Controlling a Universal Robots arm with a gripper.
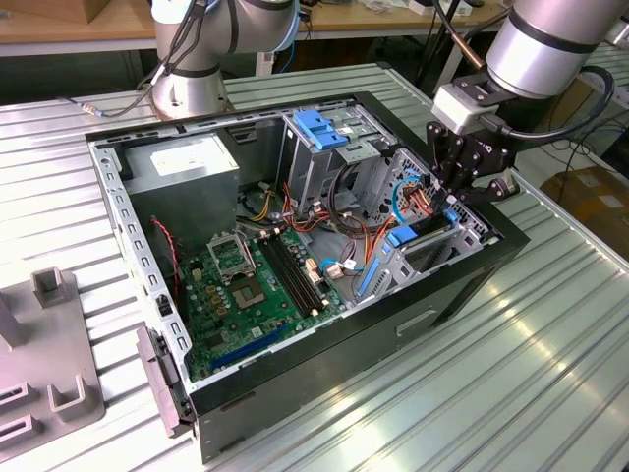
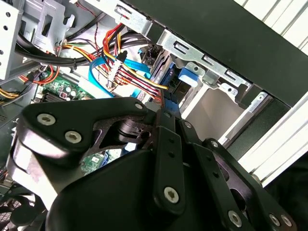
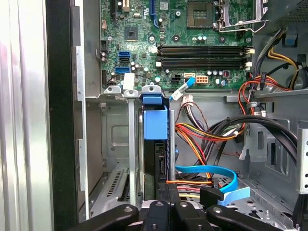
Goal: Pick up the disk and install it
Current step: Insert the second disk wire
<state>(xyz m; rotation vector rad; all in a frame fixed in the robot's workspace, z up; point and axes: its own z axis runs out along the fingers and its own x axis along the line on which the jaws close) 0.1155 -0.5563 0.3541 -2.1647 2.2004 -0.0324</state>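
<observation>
The gripper is down at the computer case's drive bay, fingers pinched shut by the disk, seated upright inside.

Open computer case on slatted metal table; green motherboard inside.

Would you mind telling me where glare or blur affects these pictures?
Exterior view: bright glare streaks on the ribbed table; the case interior is evenly lit. Second wrist view: the pincer body is dark and soft up close, with a washed-out white patch beyond it. First wrist view: sharp on the disk.
</observation>
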